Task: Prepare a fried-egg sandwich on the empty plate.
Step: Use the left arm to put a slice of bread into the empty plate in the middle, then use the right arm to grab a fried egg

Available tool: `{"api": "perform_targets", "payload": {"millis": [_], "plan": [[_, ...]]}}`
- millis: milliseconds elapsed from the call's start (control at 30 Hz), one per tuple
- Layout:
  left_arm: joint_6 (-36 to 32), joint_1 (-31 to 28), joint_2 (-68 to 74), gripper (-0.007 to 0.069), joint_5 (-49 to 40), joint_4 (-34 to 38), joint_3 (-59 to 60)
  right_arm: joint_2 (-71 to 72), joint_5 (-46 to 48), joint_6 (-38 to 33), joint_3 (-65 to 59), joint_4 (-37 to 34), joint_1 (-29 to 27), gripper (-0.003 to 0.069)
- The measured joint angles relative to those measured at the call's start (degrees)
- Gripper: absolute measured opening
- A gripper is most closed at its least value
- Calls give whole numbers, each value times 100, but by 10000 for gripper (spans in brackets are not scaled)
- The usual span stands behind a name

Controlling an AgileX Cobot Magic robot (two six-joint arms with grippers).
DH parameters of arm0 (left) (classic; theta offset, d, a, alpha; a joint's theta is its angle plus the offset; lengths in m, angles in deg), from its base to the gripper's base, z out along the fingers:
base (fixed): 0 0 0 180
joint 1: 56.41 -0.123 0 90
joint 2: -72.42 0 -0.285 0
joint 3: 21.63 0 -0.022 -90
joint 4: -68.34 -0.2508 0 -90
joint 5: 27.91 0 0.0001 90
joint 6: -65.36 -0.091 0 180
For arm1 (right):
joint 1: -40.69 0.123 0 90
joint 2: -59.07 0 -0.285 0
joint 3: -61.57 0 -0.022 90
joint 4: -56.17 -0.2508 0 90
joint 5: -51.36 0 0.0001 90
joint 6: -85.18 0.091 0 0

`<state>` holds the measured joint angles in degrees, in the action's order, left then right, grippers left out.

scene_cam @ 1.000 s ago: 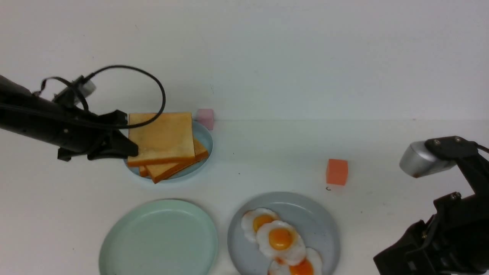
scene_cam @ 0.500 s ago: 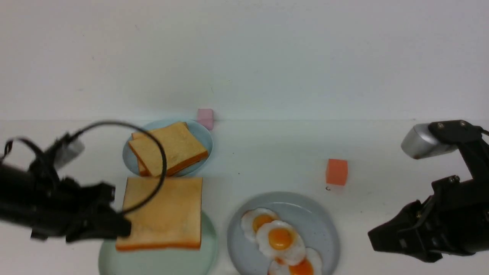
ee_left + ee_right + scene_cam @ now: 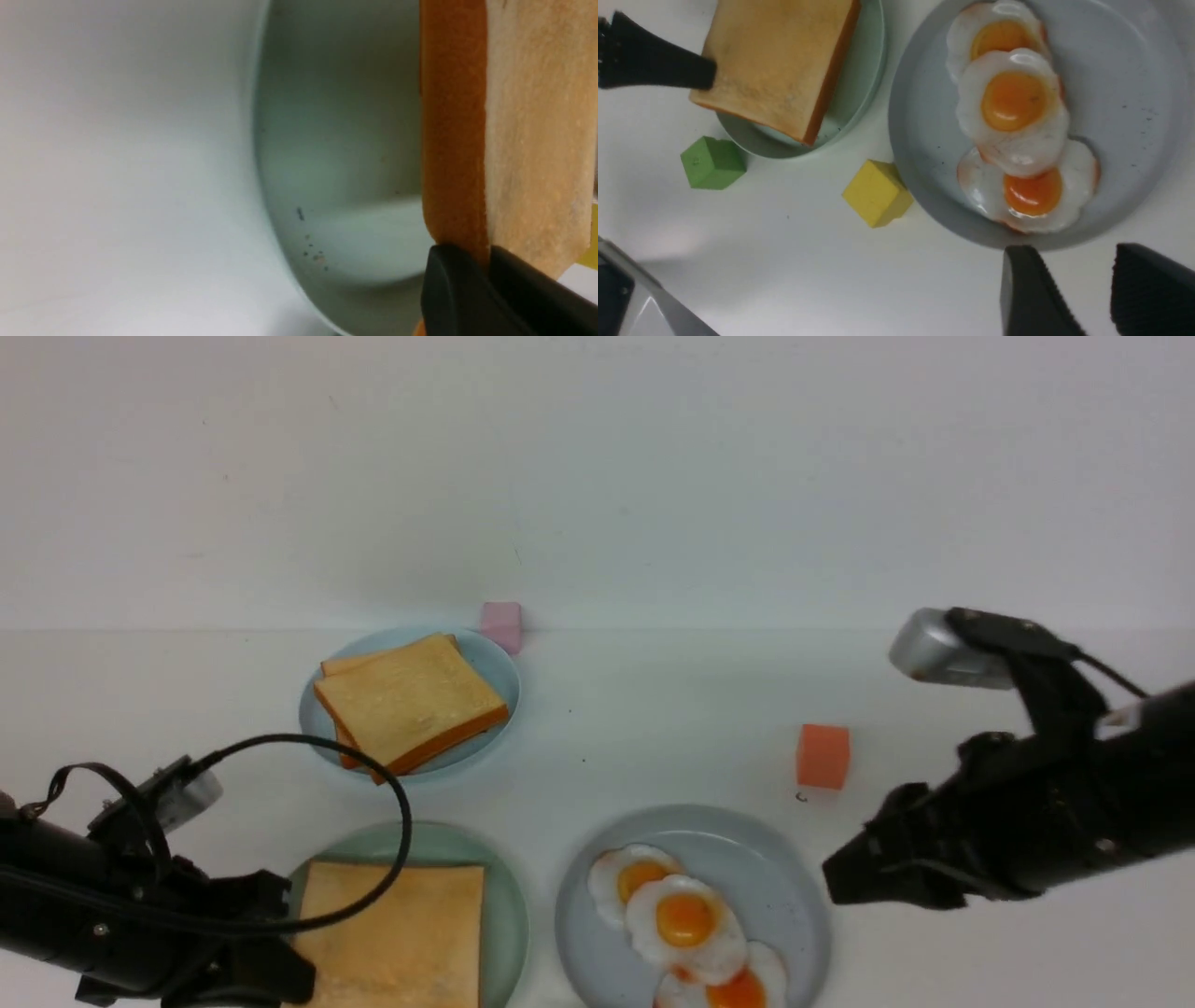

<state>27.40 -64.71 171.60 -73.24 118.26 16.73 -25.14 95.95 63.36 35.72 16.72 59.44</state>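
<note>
- The left gripper (image 3: 285, 975) is clamped on one crust edge of a toast slice (image 3: 401, 933). The slice reaches away from the fingers, out over the mint-green plate (image 3: 420, 840).
- The slice sits low on that plate. The views do not settle whether it lies fully flat, and the gripped edge overhangs the rim on the fingers' side.
- The right gripper (image 3: 1078, 280) has its fingers parted with nothing between them.
- The fried eggs (image 3: 686, 919) lie straight ahead of those parted fingers, on the grey-blue plate (image 3: 794, 868). There are three in an overlapping row, and the row's long axis runs away from the fingertips, with its nearest end just beyond them. The middle egg rides on top of the other two.
- The right arm is much the nearer to the eggs. The left is occupied with the bread, so the egg pick looks to fall to the right.
- A second ago the left gripper held the slice up by the toast stack (image 3: 411, 700) on the light-blue plate (image 3: 495, 667). Half a second ago it was over the mint-green plate's far edge, and now it is down on the plate.
- Over the same second the right gripper has come in from the near right corner toward the eggs.
</note>
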Motion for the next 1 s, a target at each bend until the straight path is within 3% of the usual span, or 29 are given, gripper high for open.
{"api": "perform_targets", "payload": {"millis": [167,233,567,667,867,1000], "plan": [[29,0,111,58,130,31,-23,-1198,-5,-1232,513,-698,0,347],[102,0,111,76,138,31,-65,-1472,-11,-1404,628,-793,0,351],[780,0,85,399,-701,-333,-558,-3335,567,-1583,1717,-939,-240,355],[1076,0,-126,454,-773,-545,-673,-3575,607,-1615,1748,-1005,-352,355],[1270,0,-937,474,-979,-602,-1039,-4033,705,-2058,1748,-1709,-386,353],[1290,76,-1645,426,-1130,-520,-1279,-4216,754,-2229,1765,-2144,-393,302]]}}
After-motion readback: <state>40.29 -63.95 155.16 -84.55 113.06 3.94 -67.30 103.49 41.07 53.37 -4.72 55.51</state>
